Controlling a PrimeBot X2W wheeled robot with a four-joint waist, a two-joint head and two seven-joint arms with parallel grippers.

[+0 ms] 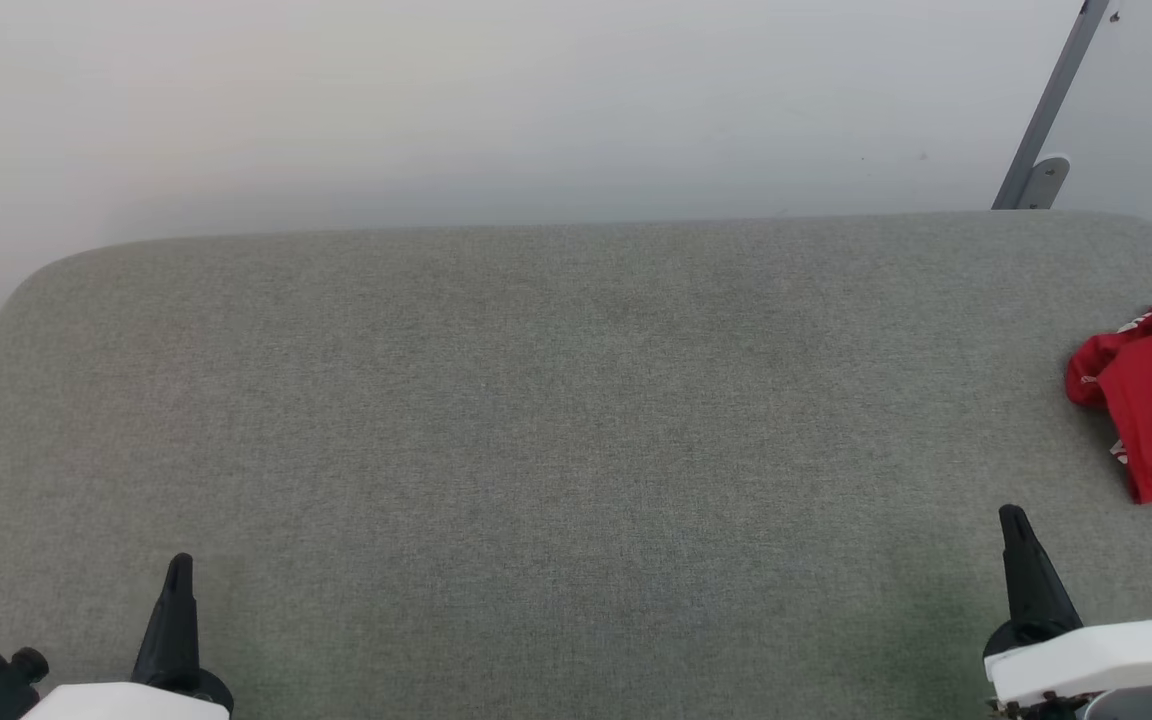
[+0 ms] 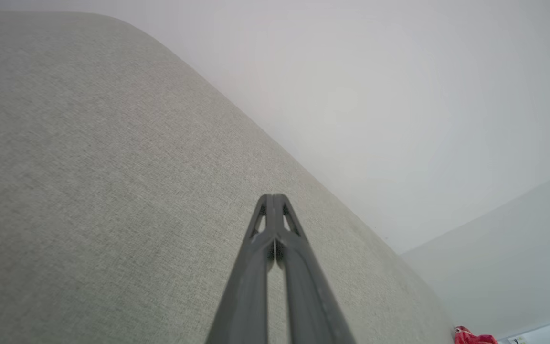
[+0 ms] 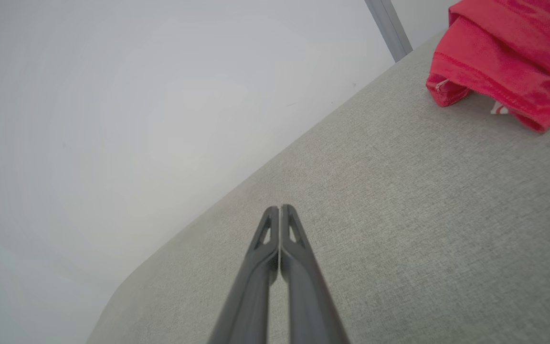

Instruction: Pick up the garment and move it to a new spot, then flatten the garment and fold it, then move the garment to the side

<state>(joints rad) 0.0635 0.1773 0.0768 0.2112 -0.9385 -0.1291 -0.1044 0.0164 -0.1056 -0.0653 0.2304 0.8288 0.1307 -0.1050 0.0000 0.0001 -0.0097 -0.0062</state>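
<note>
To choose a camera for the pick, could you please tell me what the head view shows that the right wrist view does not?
Head view adds: the shut left gripper at the lower left, and the pale metal foot of the slanted grey metal post. Right wrist view adds: the stitched hem of the crumpled bright red soft-fabric shirt, close up. Both share: that shirt lying ungripped on the grey woven-fabric surface, the shut right gripper short of it, the post and the pale wall.
</note>
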